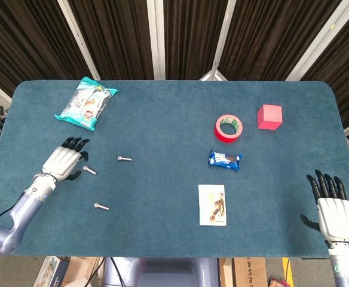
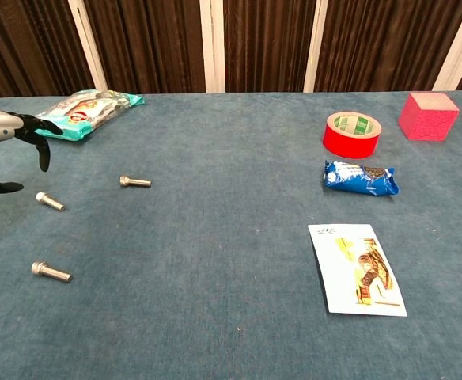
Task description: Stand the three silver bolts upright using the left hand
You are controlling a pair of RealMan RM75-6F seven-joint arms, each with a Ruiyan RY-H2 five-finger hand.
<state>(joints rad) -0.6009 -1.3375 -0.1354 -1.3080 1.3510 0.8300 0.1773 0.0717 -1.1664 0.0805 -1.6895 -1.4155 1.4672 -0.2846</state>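
— Three bolts lie flat; the middle bolt [image 1: 89, 170] sits just beside the left hand [image 1: 62, 161], fingers spread, empty.

— Risk: a round shank could roll away if nudged sideways.

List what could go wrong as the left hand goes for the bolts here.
The left hand, open, hovers beside the nearest bolt, which lies flat on the blue table; a fingertip could roll it away instead of gripping it. The soft-looking cloth may let a stood bolt tip. The other two bolts lie close and could get knocked.
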